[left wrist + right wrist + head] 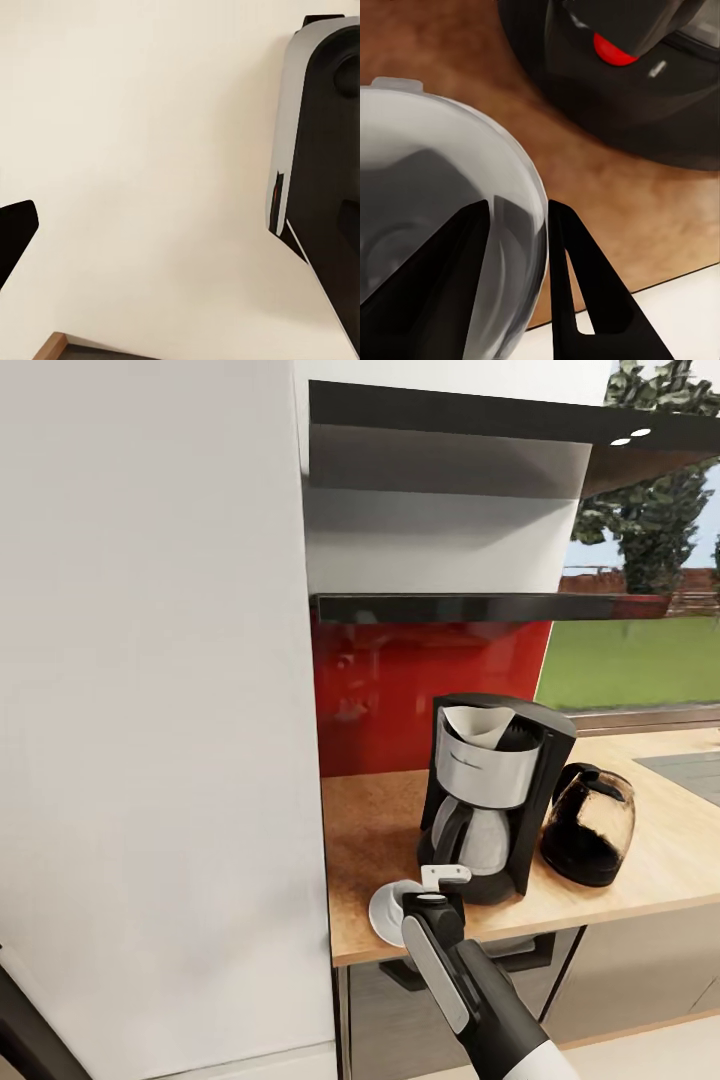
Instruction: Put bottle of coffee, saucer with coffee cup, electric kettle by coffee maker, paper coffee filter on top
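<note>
**Setting the cup down on the saucer beside the coffee maker**

Straddling the coffee cup's rim, the right gripper has one finger inside the wall and one outside, parted and not clamped on that wall. From the head camera, the cup sits over the saucer, which lies on the countertop just in front of the coffee maker, toward the counter's front edge. A paper filter already rests in the top of the coffee maker, and the electric kettle stands just beside it, on the window side.

To finish well, I judge the cup's base should rest flat within the saucer's ring, and the parted fingers be lifted vertically so the rim is not dragged sideways. The saucer lies close to the counter edge, so any sideways nudge risks pushing it off.

Whether the cup's base already touches the saucer cannot be told; the arm covers that contact. The left gripper's state cannot be told from its wrist view, which faces a pale wall.
</note>
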Robot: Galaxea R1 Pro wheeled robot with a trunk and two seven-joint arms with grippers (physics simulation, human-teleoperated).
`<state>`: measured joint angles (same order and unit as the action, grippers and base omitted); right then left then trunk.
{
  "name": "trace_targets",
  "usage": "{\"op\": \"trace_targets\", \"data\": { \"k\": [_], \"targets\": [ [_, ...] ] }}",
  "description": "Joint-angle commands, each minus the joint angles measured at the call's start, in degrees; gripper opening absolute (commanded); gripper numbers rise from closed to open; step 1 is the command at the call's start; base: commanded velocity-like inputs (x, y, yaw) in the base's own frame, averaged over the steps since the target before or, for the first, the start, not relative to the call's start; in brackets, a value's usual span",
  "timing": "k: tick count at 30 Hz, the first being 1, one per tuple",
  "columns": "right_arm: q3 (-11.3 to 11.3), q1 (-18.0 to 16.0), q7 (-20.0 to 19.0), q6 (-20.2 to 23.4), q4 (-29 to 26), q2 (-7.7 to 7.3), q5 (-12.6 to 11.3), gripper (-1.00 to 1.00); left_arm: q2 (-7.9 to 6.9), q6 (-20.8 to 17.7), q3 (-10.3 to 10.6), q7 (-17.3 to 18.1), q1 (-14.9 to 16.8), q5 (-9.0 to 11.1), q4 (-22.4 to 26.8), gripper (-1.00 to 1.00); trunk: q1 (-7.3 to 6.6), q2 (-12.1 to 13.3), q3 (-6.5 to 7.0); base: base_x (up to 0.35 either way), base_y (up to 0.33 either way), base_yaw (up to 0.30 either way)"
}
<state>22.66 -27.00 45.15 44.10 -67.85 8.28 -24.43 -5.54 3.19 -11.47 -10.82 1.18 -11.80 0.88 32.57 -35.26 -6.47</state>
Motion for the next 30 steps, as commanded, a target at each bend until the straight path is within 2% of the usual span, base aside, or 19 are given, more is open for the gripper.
{"op": "trace_targets", "data": {
  "k": [1,10,11,26,30],
  "targets": [
    [0.1,-0.1,0.5,0.1,-0.1,-0.02,-0.5,-1.00,0.00,0.2,-0.5,-0.2,0.1,-0.6,-0.1,1.00,0.02,-0.1,-0.10,0.003,0.000,0.000],
    [0.1,-0.1,0.5,0.1,-0.1,-0.02,-0.5,-1.00,0.00,0.2,-0.5,-0.2,0.1,-0.6,-0.1,1.00,0.02,-0.1,-0.10,0.000,0.000,0.000],
    [0.1,-0.1,0.5,0.1,-0.1,-0.02,-0.5,1.00,0.00,0.2,-0.5,-0.2,0.1,-0.6,-0.1,1.00,0.02,-0.1,-0.10,0.000,0.000,0.000],
    [0.1,-0.1,0.5,0.1,-0.4,0.02,-0.6,1.00,0.00,0.2,-0.5,-0.2,0.1,-0.6,-0.1,1.00,0.02,-0.1,-0.10,0.000,0.000,0.000],
    [0.0,-0.1,0.6,0.2,-4.5,0.14,-0.6,1.00,0.00,0.2,-0.5,-0.2,0.1,-0.6,-0.1,1.00,0.02,-0.1,-0.10,0.000,0.000,0.000]
  ]
}}
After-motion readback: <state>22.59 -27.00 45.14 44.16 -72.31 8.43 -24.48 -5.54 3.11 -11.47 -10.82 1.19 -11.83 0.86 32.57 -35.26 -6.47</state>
